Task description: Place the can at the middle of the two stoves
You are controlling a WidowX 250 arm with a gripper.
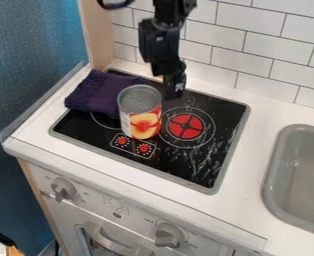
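Observation:
The black gripper (pixel 172 82) hangs over the back of the stove top, just behind and to the right of the can; whether it touches the can cannot be made out. Upright on the black cooktop stands the can (pixel 140 112), silver on top with a peach picture on its label. It is between the two burners, in front of the purple cloth's right end. To its right lies the right stove burner (pixel 186 126), red inside white rings. The left stove burner (pixel 103 120) is mostly hidden by the cloth and can.
A folded purple cloth (pixel 96 93) covers the cooktop's back left corner. The grey sink (pixel 274 175) is at the right. White tiles (pixel 253 47) rise behind the counter, and a clear panel (pixel 43 102) edges its left side. Knobs line the front.

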